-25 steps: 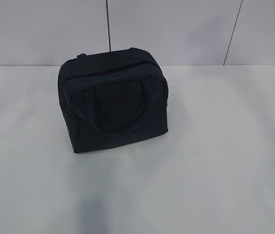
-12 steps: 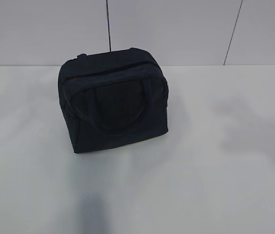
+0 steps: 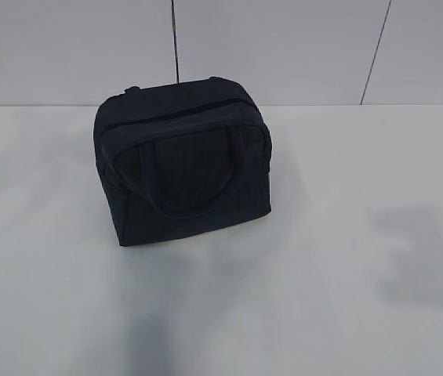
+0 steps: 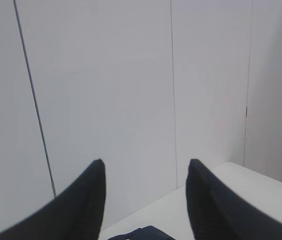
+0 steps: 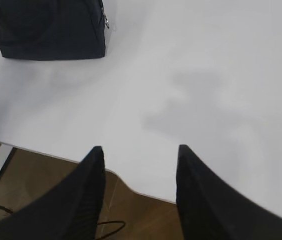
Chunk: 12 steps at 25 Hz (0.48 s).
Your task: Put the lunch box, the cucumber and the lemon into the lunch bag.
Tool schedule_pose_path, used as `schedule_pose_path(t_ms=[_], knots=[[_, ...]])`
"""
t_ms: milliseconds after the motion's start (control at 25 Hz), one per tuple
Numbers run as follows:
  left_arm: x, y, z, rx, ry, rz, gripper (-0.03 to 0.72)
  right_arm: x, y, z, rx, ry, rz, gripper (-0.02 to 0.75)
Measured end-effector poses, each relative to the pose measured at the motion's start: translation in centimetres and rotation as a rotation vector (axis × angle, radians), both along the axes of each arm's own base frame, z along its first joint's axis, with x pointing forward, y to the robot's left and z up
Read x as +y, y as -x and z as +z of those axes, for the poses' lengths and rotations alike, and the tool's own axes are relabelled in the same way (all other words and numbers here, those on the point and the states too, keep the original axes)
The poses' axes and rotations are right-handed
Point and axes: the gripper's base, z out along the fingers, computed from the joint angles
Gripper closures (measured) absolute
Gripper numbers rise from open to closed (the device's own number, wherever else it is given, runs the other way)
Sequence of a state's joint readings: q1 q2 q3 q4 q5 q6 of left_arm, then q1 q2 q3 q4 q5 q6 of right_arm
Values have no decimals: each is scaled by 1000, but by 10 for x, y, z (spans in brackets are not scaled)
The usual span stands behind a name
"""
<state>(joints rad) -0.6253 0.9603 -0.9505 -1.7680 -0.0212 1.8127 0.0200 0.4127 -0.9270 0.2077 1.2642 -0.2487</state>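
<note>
Left tool point(image 4: 144, 200): jaws parted, nothing between them, aimed at the pale panelled wall point(image 4: 111, 90), a dark scrap of bag just below. Right tool point(image 5: 138, 192): jaws likewise parted and empty, hanging over the near edge of the smooth white counter point(image 5: 205, 75), well apart from the bag.

Boxy dark navy fabric lunch bag point(image 3: 182, 164) standing upright near the back of the counter, zipper line running closed across the top, so contents hidden. Probably soft and light, likely to sag or slide under a push; best taken by a loop handle point(image 3: 194, 176) or the zipper pull.

Lunch box, cucumber and lemon nowhere in view.
</note>
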Motion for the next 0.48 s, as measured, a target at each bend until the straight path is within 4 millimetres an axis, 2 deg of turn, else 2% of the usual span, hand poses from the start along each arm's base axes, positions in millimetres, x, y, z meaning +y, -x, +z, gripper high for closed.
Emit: schedule_pose_path(t_ms=[240,480], knots=[[-1,-2,-21,51,-36,11,313,-2,17,-34,-21,9,-20,388],[0,-3,-23,57,-40,18,314,-5,24,-62,-96,-12,-66,388]])
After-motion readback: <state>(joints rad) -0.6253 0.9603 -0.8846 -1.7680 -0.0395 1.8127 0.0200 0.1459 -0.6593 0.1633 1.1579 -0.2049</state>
